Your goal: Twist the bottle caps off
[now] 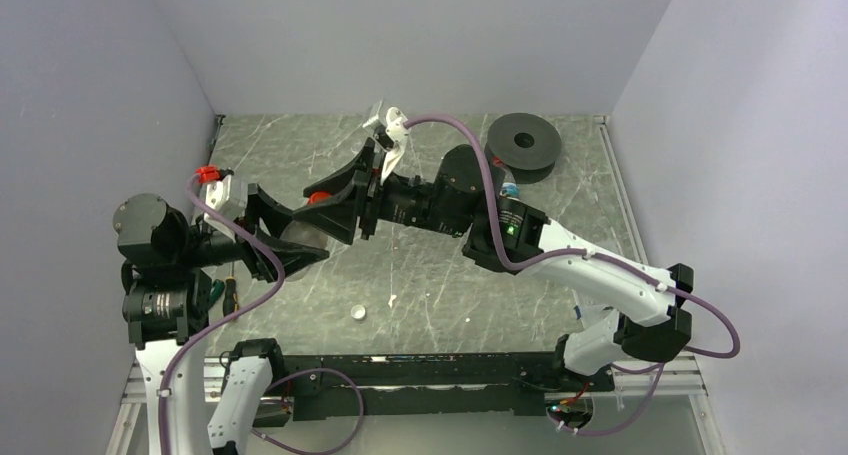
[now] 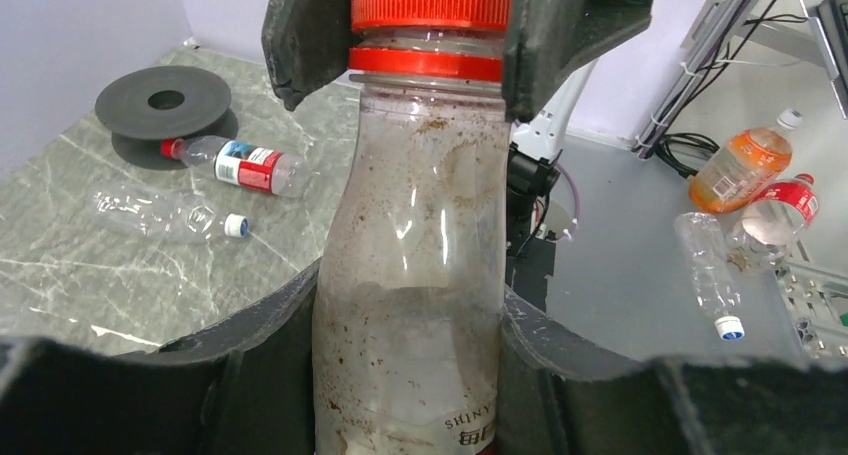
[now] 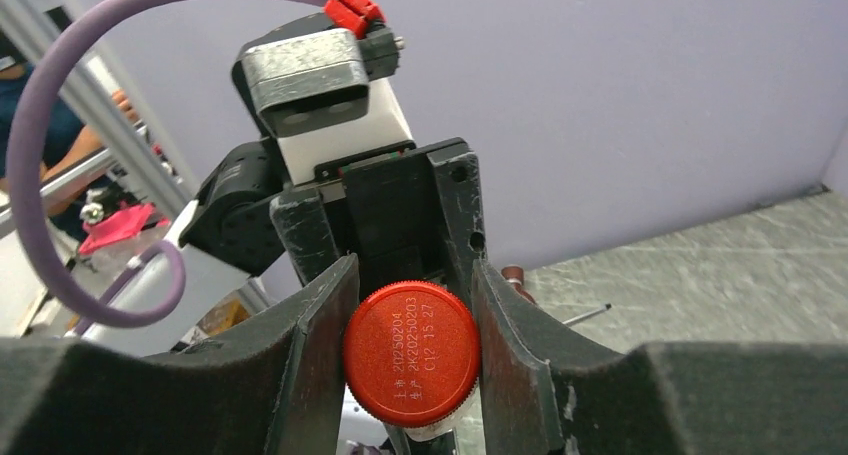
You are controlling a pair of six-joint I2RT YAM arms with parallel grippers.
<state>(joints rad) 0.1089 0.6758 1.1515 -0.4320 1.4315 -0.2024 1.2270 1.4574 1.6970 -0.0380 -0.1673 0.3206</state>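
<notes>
Left pincer (image 2: 405, 310): closed on the body of the held bottle (image 2: 405, 235), one finger on each side.
Right pincer (image 3: 412, 295): closed on the red cap (image 3: 412, 353), a finger pressed to each side of it.
Cap position: seated on the neck of the held bottle, with a red ring just beneath it.
Right wrist view only: shows the cap end-on with printed date codes. The held bottle's body is hidden behind the cap.
Left wrist view only: shows the held bottle side-on, clear with brown staining inside. Its label is cut off at the lower frame edge.
Top view only: the two pincers meet tip to tip above the bench (image 1: 450, 275). The held bottle is mostly hidden by the fingers.
Loose white cap (image 1: 357, 313): lies flat on the bench on the arm-base side of the held bottle, well apart from it.
Beyond the held bottle: a red-labelled bottle (image 2: 245, 165) lies on its side just beside the black spool (image 2: 165, 102). A plain bottle (image 2: 165, 215) with a white cap lies nearer.
Off the bench: an orange bottle (image 2: 740, 165) and two others lie on a grey surface, seen past the held bottle in the left wrist view.
Not determinable: whether the cap's thread has loosened.
</notes>
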